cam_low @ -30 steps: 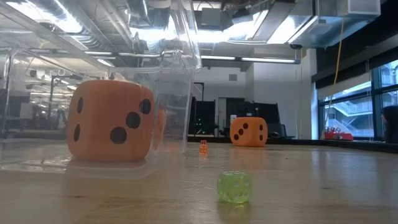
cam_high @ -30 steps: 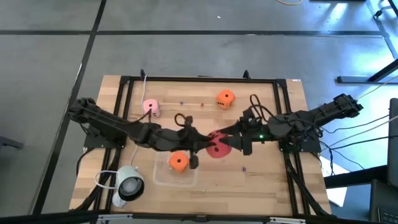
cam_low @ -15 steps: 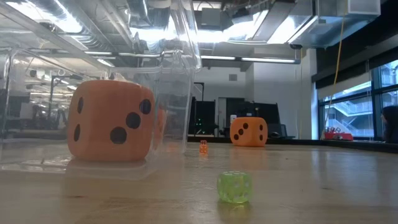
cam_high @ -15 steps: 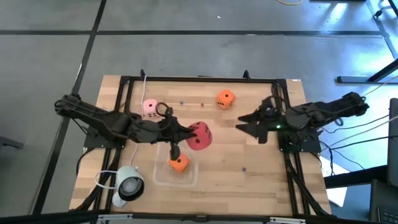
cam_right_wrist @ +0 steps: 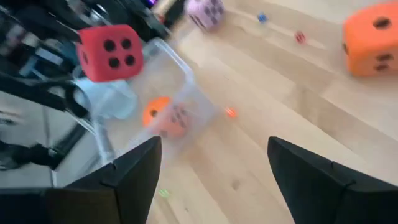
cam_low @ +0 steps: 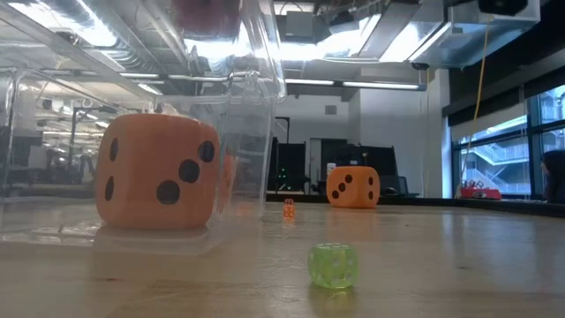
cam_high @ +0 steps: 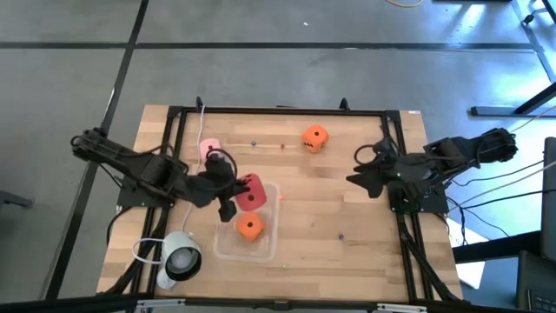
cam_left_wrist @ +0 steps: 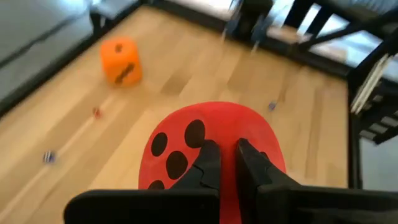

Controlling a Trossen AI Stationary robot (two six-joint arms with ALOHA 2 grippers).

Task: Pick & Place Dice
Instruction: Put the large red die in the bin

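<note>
My left gripper (cam_high: pixel 236 196) is shut on the red die (cam_high: pixel 253 192) and holds it in the air above the far end of a clear plastic container (cam_high: pixel 261 250). One orange die (cam_high: pixel 250 227) rests on the container's floor and looms large in the low view (cam_low: pixel 159 170). The second orange die (cam_high: pixel 314 137) and the pale pink die (cam_high: pixel 210 149) sit on the table near its far edge. My right gripper (cam_high: pixel 360 170) is open at the table's right side, well away from every die; its wrist view (cam_right_wrist: pixel 214 186) shows the red die (cam_right_wrist: pixel 109 53) far off. My left gripper pinches the red die (cam_left_wrist: pixel 186 140) between its two fingers (cam_left_wrist: pixel 208 163), which stand close together with soft red material between them and bulging out on both sides. The fingers come slanting down from the table's left. The die is lifted clear, over the container.
Tiny dice lie scattered on the wood: a green one (cam_low: pixel 333 265), an orange one (cam_low: pixel 288 208) and others (cam_high: pixel 340 235). A white round device (cam_high: pixel 181 257) stands at the near left corner. A black frame (cam_high: pixel 278 110) runs round the table. Bare wood lies between container and right arm.
A second ago both grippers met at the red die in the table's middle. The right gripper has drawn back toward the right edge without it. The left gripper has carried the die toward the table's left, from the middle to above the container.
</note>
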